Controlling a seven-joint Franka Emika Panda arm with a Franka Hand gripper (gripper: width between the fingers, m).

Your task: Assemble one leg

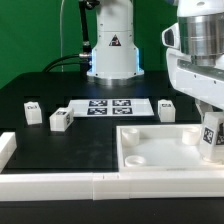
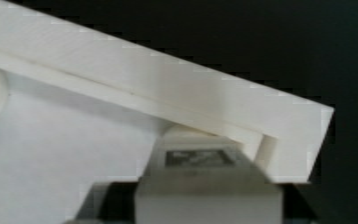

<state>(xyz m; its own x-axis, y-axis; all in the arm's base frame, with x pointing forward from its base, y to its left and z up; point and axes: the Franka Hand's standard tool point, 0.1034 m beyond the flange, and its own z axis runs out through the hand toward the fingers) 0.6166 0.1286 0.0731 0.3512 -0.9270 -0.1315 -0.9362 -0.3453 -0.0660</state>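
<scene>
Here, the leg (image 1: 212, 136) is between the fingers (image 2: 119, 204), which are closed on its sides. Its long axis stands close to upright and its tagged face is turned toward the exterior camera. It sits directly under the wrist, so nothing lies off to one side for the fingers to reach.

What matters is what lies below it. In the exterior view the leg is at the right-hand edge of the tray (image 1: 128, 134), close to that side's round corner socket. In the wrist view its tagged end (image 2: 202, 157) shows just beside the corner of the tray's raised wall. Neither view shows whether the leg stands over the socket or over the wall, or whether it touches either. My reading is that the coming move is to open the fingers and let go of the leg.

Further out, three other legs (image 1: 60, 120) rest on the dark surface (image 1: 90, 140). Two are on the exterior view's left and one is near the marker board (image 1: 108, 107), all well apart from the arm.
</scene>
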